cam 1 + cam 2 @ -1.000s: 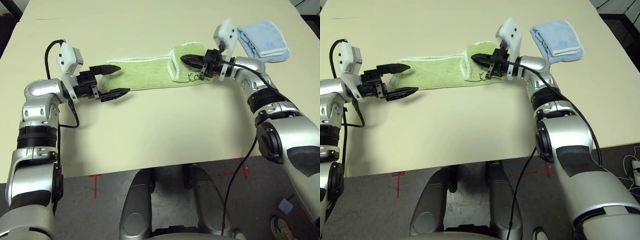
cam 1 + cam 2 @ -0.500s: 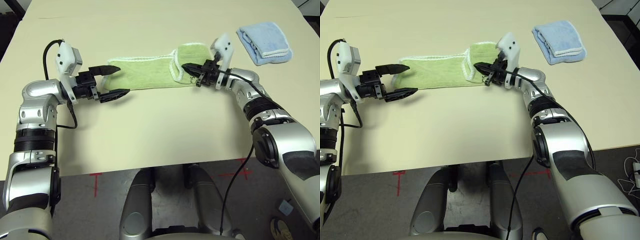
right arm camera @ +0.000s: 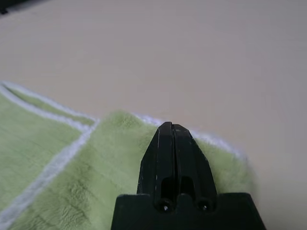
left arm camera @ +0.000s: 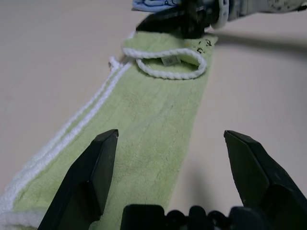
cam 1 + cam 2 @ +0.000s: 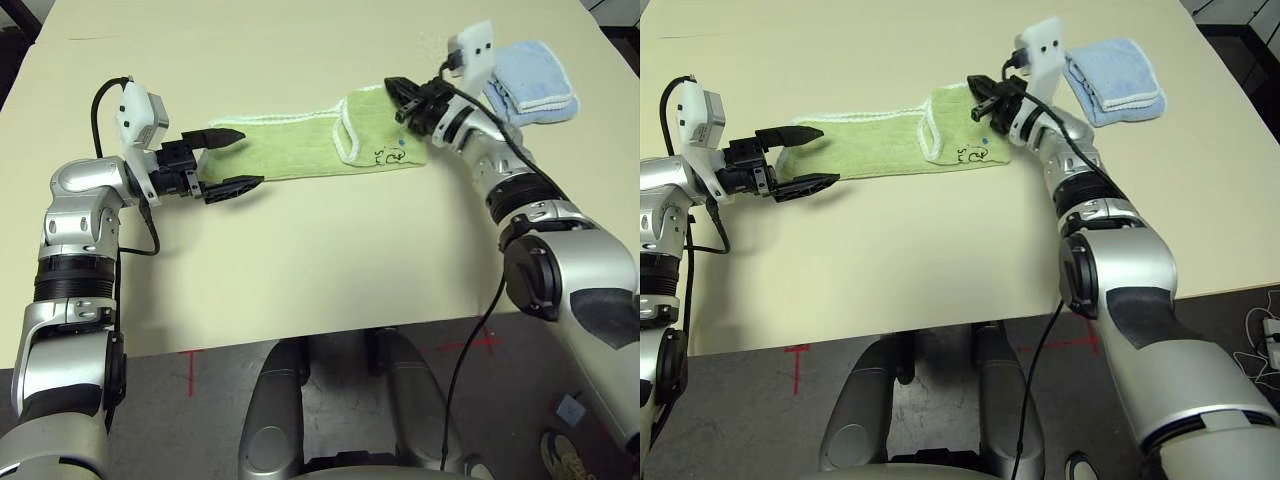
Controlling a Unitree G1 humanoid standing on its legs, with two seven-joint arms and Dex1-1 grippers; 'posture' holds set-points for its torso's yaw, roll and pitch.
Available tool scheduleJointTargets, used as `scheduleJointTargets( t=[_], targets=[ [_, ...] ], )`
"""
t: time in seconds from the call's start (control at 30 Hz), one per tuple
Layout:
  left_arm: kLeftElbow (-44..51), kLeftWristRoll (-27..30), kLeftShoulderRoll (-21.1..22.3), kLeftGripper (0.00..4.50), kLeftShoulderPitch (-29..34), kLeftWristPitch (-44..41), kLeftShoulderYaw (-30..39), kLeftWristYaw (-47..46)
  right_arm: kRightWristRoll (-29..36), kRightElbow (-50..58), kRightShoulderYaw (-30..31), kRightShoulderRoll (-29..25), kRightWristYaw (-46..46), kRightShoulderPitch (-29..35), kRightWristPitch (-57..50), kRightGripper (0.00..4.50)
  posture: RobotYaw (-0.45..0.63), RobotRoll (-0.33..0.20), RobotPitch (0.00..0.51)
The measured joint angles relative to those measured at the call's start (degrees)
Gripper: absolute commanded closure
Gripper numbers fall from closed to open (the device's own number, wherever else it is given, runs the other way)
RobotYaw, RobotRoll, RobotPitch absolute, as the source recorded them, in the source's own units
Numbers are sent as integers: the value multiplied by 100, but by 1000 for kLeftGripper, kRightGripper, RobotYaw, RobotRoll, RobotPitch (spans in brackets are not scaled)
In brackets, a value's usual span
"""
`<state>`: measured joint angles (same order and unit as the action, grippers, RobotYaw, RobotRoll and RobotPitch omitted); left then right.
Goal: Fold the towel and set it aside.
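Towel [image 5: 300,148] lies flat on the cream table [image 5: 300,260] in front of me, a long light green strip running from my left side across to my right. Its right end is doubled back over the strip, so a loop of white edging [image 4: 168,67] curls across the green there, with a small tag [image 4: 169,60] showing at the fold. A small dark stitched logo [image 5: 388,155] sits near the corner closest to me on that right end.

My left gripper [image 5: 232,158] hangs level at the towel's left end, pointing along the strip toward my right. Its two black fingers [image 4: 93,175] are spread wide apart, with nothing between them; the farther finger is over the towel's end and the nearer one is over bare table just beside the towel's near edge.

My right gripper [image 5: 397,87] is at the far right corner of the towel, over the folded-back part. Its fingers [image 3: 172,153] are pressed tight together into one black point, and no cloth is caught between them. I cannot tell whether the tip touches the terry or floats just above it.

Beyond my right wrist, near the table's far right corner, a folded light blue cloth [image 5: 535,80] lies apart from the towel.
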<state>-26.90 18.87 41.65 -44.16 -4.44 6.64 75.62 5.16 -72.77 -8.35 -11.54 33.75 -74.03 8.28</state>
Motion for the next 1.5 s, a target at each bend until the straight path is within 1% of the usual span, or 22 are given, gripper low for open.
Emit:
scheduleJointTargets(
  t=[0.2, 0.3, 0.37, 0.47, 0.6, 0.67, 0.73, 0.93, 1.03, 1.13, 1.3, 1.5],
  targets=[
    [125, 0, 0, 0, 13, -69, 0, -54, -249, -9, 126, 84, -346, 5, -178, 4448, 90, 0, 340],
    [135, 1, 0, 0, 13, -81, 0, -64, -254, 5, 115, 58, -296, 21, -183, 4448, 80, 0, 336],
    [134, 1, -1, 0, 11, -81, 0, -79, -173, 8, 35, -37, -41, 33, -141, 4448, 73, 0, 331],
    [129, 1, -7, 0, 9, -79, 0, -110, 303, 131, -341, -259, 872, 73, -19, 4448, 73, 0, 331],
    [119, 1, -24, 0, 1, -58, 1, -112, 909, 790, -631, -808, 2511, 148, 140, 4448, 35, 0, 326],
    [110, 1, -31, 0, -1, -34, 1, -111, 1039, 1115, -620, -1114, 3177, 287, 175, 4448, 28, 0, 326],
    [104, 3, -38, 0, -2, -9, 1, -110, 1084, 1373, -546, -1408, 3868, 599, 163, 4448, 18, 0, 325],
    [-81, 2, -107, 0, -51, 54, -5, -105, 1110, 1686, -279, -1981, 4995, 1228, 4, 4448, 5, 0, 320],
    [-128, 2, -113, 0, -62, 89, -8, -100, 1050, 1691, -182, -2243, 5246, 1506, 125, 4448, 8, 0, 322],
    [-138, 1, -114, 0, -106, 104, -22, -64, 982, 1685, -114, -2328, 5354, 1649, 387, 4448, 12, 0, 330],
    [-139, 2, -105, 0, -119, 106, -22, -22, 936, 1654, -106, -2390, 5460, 1739, 859, 4448, 13, 0, 329],
    [-133, 2, -101, 0, -64, 106, -18, -36, 927, 1473, -104, -2336, 5521, 1782, 1319, 4448, 30, 0, 320]
  ],
)
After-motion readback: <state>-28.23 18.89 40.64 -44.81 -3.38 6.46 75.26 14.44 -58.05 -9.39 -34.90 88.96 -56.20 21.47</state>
